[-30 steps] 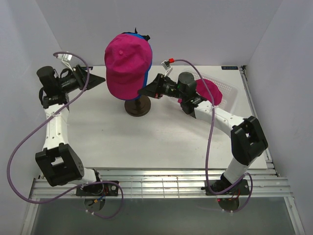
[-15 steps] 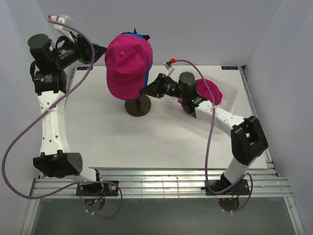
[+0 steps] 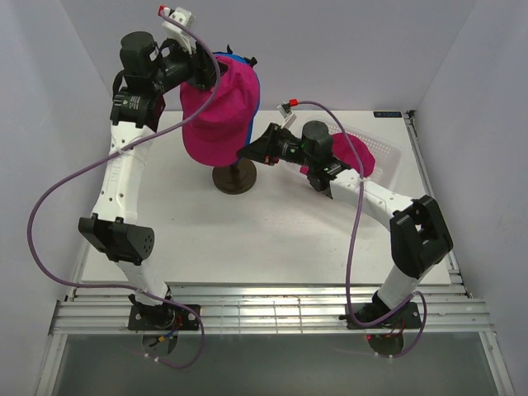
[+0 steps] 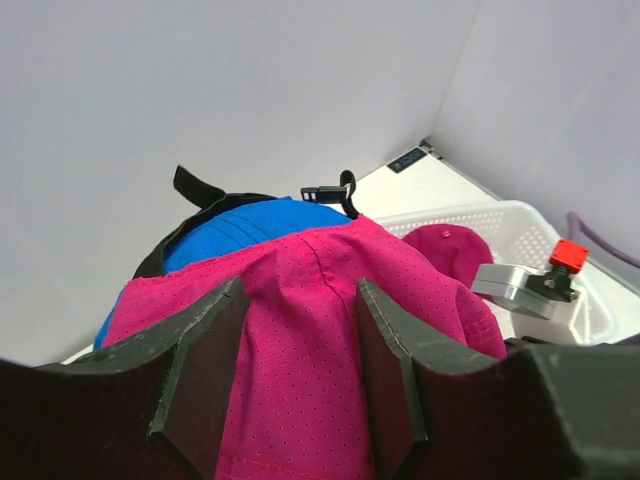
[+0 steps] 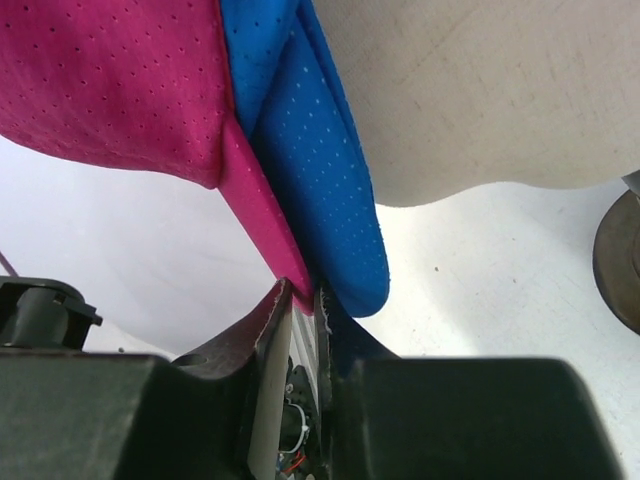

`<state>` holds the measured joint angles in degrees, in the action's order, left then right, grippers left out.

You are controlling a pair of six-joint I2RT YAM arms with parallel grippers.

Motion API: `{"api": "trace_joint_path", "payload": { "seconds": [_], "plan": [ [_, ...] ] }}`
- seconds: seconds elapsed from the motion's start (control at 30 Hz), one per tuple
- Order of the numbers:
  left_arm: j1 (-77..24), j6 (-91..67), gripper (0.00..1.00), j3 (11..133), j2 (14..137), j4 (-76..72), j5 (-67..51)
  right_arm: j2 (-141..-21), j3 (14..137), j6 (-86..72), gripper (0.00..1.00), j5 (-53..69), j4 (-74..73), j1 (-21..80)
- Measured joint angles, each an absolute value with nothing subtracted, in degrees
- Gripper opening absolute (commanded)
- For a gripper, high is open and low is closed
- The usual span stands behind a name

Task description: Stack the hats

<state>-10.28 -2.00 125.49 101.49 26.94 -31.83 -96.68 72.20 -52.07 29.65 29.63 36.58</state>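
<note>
Two caps sit stacked on the mannequin head [image 5: 480, 90], the pink cap [image 3: 221, 115] over the blue cap [image 4: 250, 225]. My left gripper [image 4: 298, 292] stands apart, astride a ridge of pink crown just beneath it. My right gripper [image 5: 303, 297] is nearly together at the pink brim's edge; gripping or not, I cannot tell. Any uneven tug could drag both caps off.

Between left claw [image 4: 300, 290] black fingers [image 4: 205, 370]: magenta cap [image 4: 300, 380], fine pinhole dots. Beyond: bright blue cap [image 4: 240, 235], black strap [image 4: 195, 183]. Right of claw: white mesh basket [image 4: 530, 215], second magenta cap [image 4: 450, 250]. Above right claw [image 5: 300, 292]: cream mannequin head [image 5: 500, 90].
</note>
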Motion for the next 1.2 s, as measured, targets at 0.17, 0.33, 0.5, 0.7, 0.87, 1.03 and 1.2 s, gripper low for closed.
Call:
{"api": "trace_joint_path", "payload": {
  "seconds": [0.17,0.33,0.5,0.7,0.87,1.03,1.2],
  "plan": [
    [-10.85,0.21,0.58,125.54,101.78,26.94,-28.97,-96.03,72.20,-50.92,0.34,28.40,26.04,36.16],
    [-10.98,0.64,0.58,125.51,101.78,26.87,-27.66,-94.83,72.25,-47.75,0.50,27.51,20.93,36.05],
    [-11.00,0.64,0.58,125.51,101.78,26.79,-27.18,-91.74,74.72,-40.27,0.59,24.47,10.63,35.99],
    [-11.00,0.58,0.58,125.32,101.73,26.57,-27.20,-86.37,81.71,-29.61,0.70,21.50,-1.32,33.87],
    [-11.00,0.38,0.58,125.12,101.65,26.48,-27.24,-90.24,100.36,-22.04,0.49,22.76,-6.57,27.83],
    [-11.00,0.32,0.58,124.27,101.34,25.69,-27.24,-102.32,122.30,-21.32,0.47,24.91,-1.10,24.43],
    [-11.00,-0.30,0.58,124.11,101.30,25.28,-27.27,-111.94,126.76,-24.99,0.53,27.92,8.99,24.80]
  ]
}}
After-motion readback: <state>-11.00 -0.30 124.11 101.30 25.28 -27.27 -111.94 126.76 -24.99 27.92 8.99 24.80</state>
